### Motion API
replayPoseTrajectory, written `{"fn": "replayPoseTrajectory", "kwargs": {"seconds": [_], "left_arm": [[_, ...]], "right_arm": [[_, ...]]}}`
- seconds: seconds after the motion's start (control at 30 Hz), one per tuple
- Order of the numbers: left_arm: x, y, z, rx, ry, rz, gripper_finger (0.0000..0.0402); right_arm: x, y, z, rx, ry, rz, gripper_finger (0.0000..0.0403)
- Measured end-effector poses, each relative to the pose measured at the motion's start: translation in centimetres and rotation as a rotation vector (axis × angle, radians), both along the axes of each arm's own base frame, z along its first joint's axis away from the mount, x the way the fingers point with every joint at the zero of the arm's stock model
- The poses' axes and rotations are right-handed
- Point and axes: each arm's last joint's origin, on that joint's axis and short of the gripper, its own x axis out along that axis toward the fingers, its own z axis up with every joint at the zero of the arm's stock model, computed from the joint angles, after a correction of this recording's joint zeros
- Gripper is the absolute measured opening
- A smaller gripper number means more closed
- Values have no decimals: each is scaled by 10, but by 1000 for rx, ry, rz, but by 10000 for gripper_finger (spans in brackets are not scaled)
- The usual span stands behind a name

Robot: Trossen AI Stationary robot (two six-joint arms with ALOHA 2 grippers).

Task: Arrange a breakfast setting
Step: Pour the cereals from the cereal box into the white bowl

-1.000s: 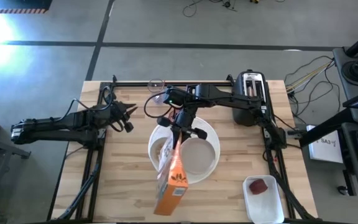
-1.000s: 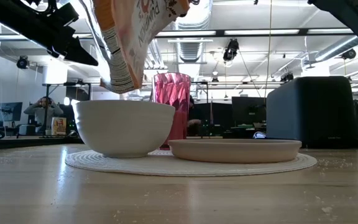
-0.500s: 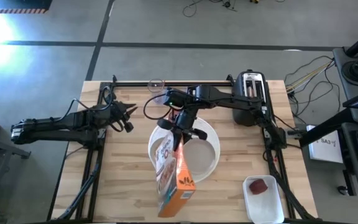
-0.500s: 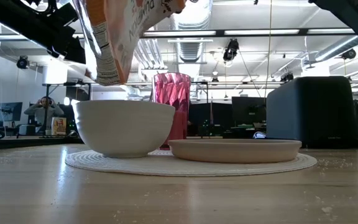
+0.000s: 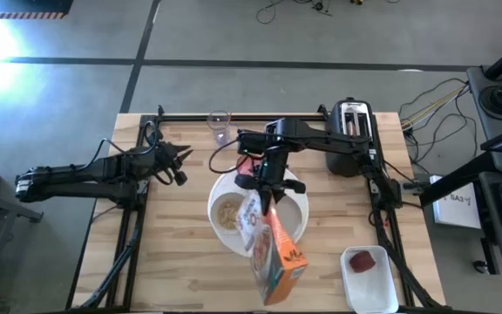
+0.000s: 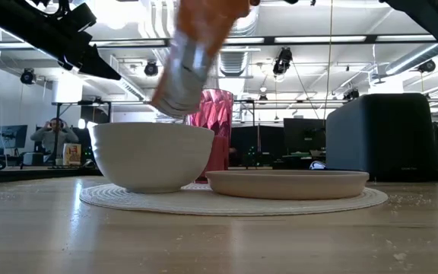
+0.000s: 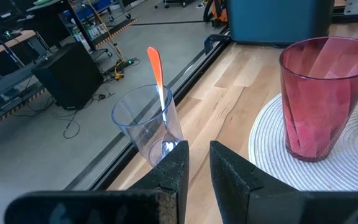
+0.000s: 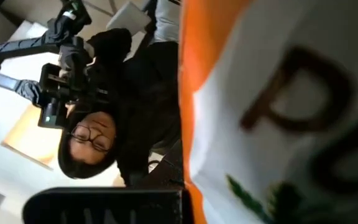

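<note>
A white bowl (image 5: 227, 213) with cereal in it and a grey plate (image 5: 291, 215) sit on the round white placemat (image 6: 234, 202). The pink-red tumbler (image 7: 324, 99) stands on the mat's far edge. My right gripper (image 5: 267, 183) is shut on an orange cereal box (image 5: 278, 255), tipped with its lower end (image 6: 178, 90) over the bowl (image 6: 150, 156). A spoon with an orange handle (image 7: 156, 74) stands in a clear glass (image 7: 149, 127) at the far edge. At the table's left, my left gripper (image 7: 197, 163) stands a narrow gap open and holds nothing. The small red fruit (image 5: 367, 260) lies in a white tub. My right gripper holds the cereal box by its end toward the table's far side (image 5: 265, 202), slanting down toward the far side. The box's own face (image 8: 272, 106) fills the right half of the right wrist view and hides the fingers' place on it. The box hangs tilted, clear of bowl and table.
The black-and-silver toaster (image 5: 353, 125) stands at the far right, the white tub (image 5: 375, 288) at the near right corner. A person with glasses (image 8: 95, 140) shows beyond the table in the right wrist view. Bare wood lies at the near left.
My right gripper has rolled its wrist and shifted a little toward the table's right. The cereal box has swung about: its raised end has gone from the near left toward the near right, and its lower end has moved rightward across the bowl.
</note>
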Motion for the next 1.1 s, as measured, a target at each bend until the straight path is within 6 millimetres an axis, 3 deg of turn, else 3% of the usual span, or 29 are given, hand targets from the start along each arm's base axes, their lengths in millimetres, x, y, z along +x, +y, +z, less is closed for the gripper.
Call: {"fn": "replayPoseTrajectory", "kwargs": {"seconds": [0.27,0.73,0.9,1.1], "left_arm": [[0,0,0,0,-3,0,48],[0,0,1,1,-9,0,48],[1,0,3,5,-30,0,48],[3,0,7,11,-79,-13,48]], "right_arm": [[1,0,0,-26,-56,17,9],[0,4,-1,-219,-354,200,9],[-18,10,13,-313,-443,296,9],[-46,15,44,-592,-631,400,9]]}}
